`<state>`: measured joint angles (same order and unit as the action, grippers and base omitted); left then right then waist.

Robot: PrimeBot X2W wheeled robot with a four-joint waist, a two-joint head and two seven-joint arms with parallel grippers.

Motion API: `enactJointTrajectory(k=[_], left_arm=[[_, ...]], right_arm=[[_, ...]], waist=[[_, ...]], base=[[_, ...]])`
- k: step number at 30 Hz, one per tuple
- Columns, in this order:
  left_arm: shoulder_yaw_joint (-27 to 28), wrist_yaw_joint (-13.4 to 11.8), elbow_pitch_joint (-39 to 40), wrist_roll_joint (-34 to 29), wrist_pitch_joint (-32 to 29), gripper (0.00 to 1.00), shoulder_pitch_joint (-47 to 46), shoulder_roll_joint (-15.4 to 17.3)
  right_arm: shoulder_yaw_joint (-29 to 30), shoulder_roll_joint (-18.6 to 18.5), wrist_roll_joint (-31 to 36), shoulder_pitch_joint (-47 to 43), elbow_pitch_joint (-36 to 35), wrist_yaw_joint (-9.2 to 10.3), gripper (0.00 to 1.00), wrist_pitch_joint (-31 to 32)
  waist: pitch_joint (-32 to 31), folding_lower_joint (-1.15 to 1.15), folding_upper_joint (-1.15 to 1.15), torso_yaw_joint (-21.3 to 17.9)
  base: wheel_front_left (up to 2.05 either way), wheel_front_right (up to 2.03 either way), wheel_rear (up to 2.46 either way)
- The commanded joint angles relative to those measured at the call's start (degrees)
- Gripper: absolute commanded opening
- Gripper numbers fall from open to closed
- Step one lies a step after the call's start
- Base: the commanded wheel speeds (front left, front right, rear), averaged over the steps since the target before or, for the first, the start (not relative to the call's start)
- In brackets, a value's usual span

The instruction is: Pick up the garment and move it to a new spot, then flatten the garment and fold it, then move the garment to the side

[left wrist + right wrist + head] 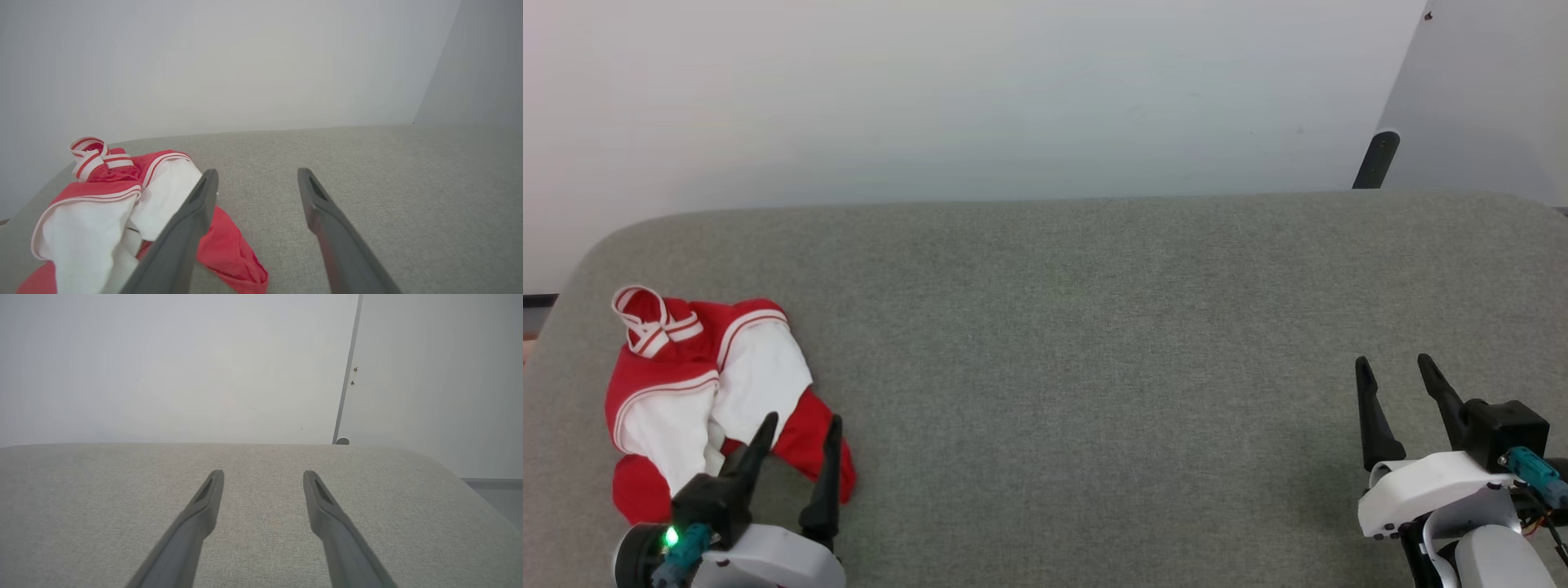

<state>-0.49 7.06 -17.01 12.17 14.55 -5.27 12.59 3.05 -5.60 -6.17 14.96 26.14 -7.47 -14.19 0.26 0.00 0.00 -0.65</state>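
The garment (711, 384) lies crumpled at the left end of the grey cushion, red cloth bunched with its white sleeves and striped trim; its lettering is hidden in the folds. In the left wrist view the garment (102, 204) fills the lower left. My left gripper (802, 420) is open just in front of the heap, its fingertips over the near red edge, with nothing between the fingers. In the left wrist view the left gripper (257, 175) has its left finger across the cloth. My right gripper (1395, 363) is open far to the right over bare cushion. The right gripper (263, 476) holds nothing.
The grey fabric cushion (1078, 343) spans the whole width, with rounded back corners. A pale wall (947, 90) rises behind it. A dark post (1376, 159) and a light panel stand at the back right.
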Motion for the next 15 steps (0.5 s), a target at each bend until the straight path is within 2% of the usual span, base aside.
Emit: enactJointTrajectory(k=[1, 8, 15], left_arm=[[-0.17, 0.25, -0.31, -1.08, 0.42, 1.00, -0.39, 0.09], [-0.29, 0.43, -0.97, -0.19, 0.62, 1.00, -1.14, -0.33], [0.77, 0.33, -0.92, 0.40, 0.62, 1.00, -1.34, -0.92]], right_arm=[[0.24, 0.05, 1.38, 0.60, 0.09, -0.04, 1.00, -0.57], [0.46, -0.04, 2.19, 0.64, 0.36, -0.04, 1.00, -0.89], [-2.94, 0.42, 0.83, 0.56, 0.00, -0.04, 1.00, -0.96]], waist=[[0.10, 0.00, 0.00, 0.08], [0.29, 0.00, 0.00, 1.21], [0.57, 0.00, 0.00, 6.57]], base=[[0.00, 0.00, 0.00], [0.00, 0.00, 0.00], [0.00, 0.00, 0.00]])
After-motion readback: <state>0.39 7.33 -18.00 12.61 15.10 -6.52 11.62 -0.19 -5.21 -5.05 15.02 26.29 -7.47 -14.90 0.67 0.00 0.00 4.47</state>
